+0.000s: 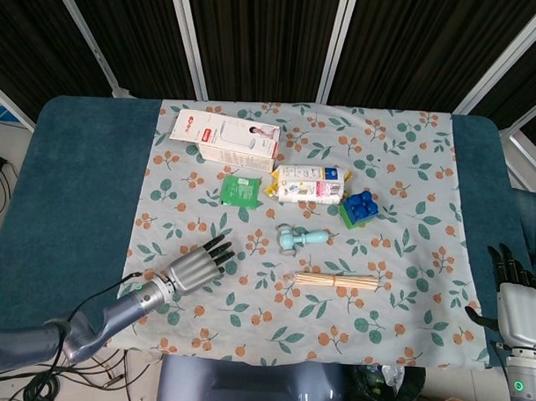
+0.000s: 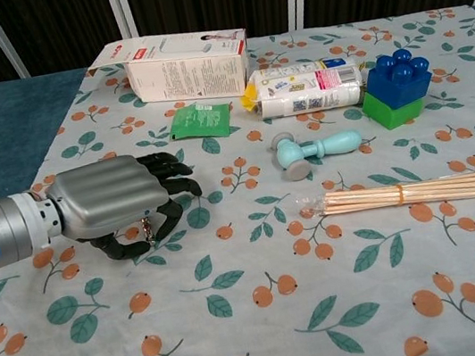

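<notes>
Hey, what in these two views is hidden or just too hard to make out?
- Left hand, chest view: palm side faces down, so any contact with the cloth is hidden.
- Right hand, head view: cut by the frame edge; absent from chest view.
- White box and wipes pack: print too small to read.
</notes>
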Available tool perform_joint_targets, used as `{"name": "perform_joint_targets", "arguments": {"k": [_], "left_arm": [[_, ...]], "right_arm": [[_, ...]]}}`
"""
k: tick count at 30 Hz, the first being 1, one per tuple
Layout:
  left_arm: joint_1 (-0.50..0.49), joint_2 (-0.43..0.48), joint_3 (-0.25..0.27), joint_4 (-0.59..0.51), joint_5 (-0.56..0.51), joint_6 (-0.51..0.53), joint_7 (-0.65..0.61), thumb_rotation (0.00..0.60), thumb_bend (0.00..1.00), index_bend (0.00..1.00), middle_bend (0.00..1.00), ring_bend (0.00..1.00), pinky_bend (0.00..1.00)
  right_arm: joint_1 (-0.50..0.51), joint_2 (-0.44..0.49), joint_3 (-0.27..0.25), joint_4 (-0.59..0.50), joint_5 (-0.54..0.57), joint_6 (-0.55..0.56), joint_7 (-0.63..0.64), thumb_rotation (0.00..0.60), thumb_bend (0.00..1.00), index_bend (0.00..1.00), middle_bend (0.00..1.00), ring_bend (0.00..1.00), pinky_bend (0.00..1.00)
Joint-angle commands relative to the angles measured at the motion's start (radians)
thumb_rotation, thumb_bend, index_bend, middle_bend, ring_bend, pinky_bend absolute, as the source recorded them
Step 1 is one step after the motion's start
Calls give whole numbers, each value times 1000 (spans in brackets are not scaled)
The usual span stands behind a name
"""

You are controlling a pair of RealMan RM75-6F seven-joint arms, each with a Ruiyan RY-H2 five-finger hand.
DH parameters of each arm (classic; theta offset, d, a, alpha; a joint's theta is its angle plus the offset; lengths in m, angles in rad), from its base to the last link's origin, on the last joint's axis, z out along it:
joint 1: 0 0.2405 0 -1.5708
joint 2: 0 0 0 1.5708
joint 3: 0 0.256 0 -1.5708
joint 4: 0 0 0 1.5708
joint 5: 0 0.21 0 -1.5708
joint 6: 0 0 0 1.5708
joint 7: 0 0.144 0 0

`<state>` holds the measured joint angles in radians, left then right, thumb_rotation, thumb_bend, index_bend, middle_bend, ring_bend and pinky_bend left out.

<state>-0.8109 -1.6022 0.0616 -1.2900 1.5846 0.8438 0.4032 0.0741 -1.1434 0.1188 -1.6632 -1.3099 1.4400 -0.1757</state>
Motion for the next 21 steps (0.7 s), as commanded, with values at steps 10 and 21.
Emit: {"name": "perform_joint_targets", "arguments": {"k": [10, 21], "left_arm": [[0, -5, -3, 7, -7, -4, 9, 600, 359, 539, 131, 0, 0], [2, -10, -1, 15, -2, 5, 16, 600, 392, 588, 153, 0, 0]], "right_arm": [[0, 1, 0, -4, 5, -2, -2, 600, 0, 56, 16, 153, 217], [0, 1, -1, -5, 4, -3, -4, 600, 0, 56, 16, 153, 217]]}}
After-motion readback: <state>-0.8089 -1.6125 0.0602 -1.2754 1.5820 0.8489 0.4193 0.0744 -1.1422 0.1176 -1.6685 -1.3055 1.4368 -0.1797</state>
